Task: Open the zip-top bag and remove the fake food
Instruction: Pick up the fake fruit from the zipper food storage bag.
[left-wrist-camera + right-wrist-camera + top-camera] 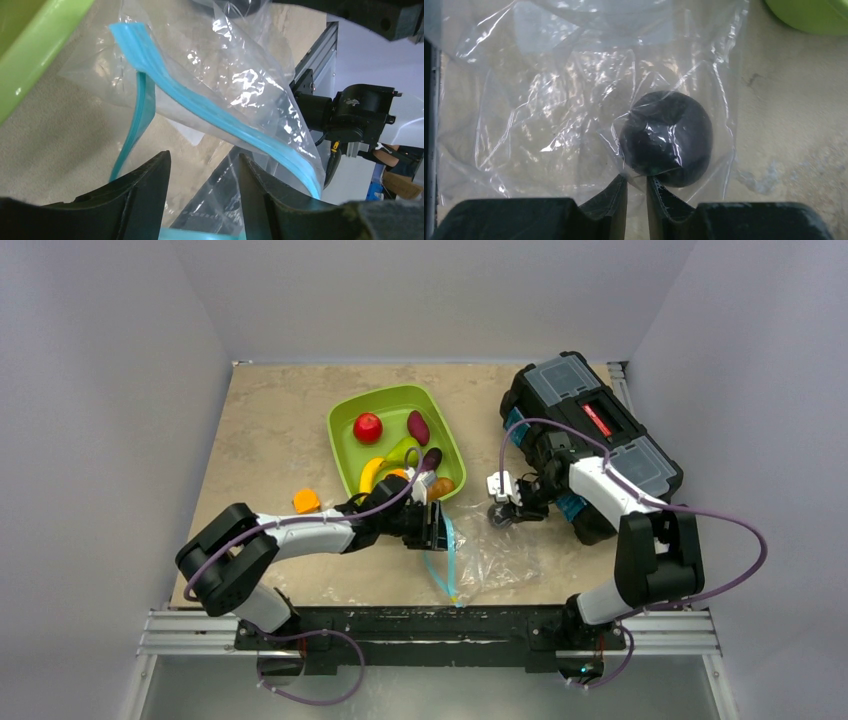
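One piece of dark fake food lies inside the zip-top bag, midway along the bench's near edge. Left tool: jaws apart, bag mouth between them. Right tool: jaws almost together at the film; I cannot tell whether they grip it.

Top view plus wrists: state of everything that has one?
zip-top bag: zip open, on table
dark piece: inside the bag
other fake food: in green tray, except one orange piece on the table
toolbox: lid closed
left gripper: open, at bag mouth
right gripper: nearly closed over bag film, grip unclear
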### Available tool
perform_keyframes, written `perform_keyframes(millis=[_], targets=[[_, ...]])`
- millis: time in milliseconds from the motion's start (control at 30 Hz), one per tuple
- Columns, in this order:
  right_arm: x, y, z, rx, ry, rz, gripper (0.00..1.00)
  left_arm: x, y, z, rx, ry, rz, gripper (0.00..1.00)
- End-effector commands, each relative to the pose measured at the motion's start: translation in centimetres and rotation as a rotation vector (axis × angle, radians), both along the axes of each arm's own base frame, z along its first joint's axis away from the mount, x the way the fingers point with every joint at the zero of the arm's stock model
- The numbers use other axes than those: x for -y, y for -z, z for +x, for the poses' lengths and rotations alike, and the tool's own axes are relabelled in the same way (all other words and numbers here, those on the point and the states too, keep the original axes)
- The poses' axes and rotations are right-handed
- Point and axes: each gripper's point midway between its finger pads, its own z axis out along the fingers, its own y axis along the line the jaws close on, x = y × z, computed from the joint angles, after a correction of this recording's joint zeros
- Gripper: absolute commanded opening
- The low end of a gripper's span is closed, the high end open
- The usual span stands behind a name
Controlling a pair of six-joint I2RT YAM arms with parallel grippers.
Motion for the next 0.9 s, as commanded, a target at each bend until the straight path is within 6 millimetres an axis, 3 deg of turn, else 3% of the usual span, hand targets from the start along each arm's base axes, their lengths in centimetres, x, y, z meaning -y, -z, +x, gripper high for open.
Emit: perform_keyframes(millis=[0, 167, 267, 500, 733, 867], targets=[[-1.7, -0.2, -2.8, -0.031, -0.091, 0.064, 0.19, 1.5, -1.4, 0.8, 0.059, 0.031, -0.059, 0.54], [-2.4, -1.1, -4.5, -0.065, -0.119, 0.111, 0.20, 1.7, -1.6, 1.0, 0.072, 0.029, -0.072, 0.58], [-2.9, -2.2, -4.6, -0.063, -0.095, 0.150, 0.26, 1.7, -1.6, 1.1, 0.080, 0.029, -0.077, 0.59], [-3.0, -5.6, -3.3, 0.010, -0.016, 0.207, 0.42, 1.7, -1.8, 0.9, 0.091, 0.032, -0.099, 0.47], [-2.3, -3.9, -1.2, 0.015, 0.008, 0.131, 0.43, 2.1, -2.3, 0.8, 0.099, 0.064, -0.119, 0.24], [-1.5, -2.7, -0.3, 0.004, 0.019, 0.072, 0.42, 2.2, -2.6, 0.7, 0.104, 0.070, -0.123, 0.18]])
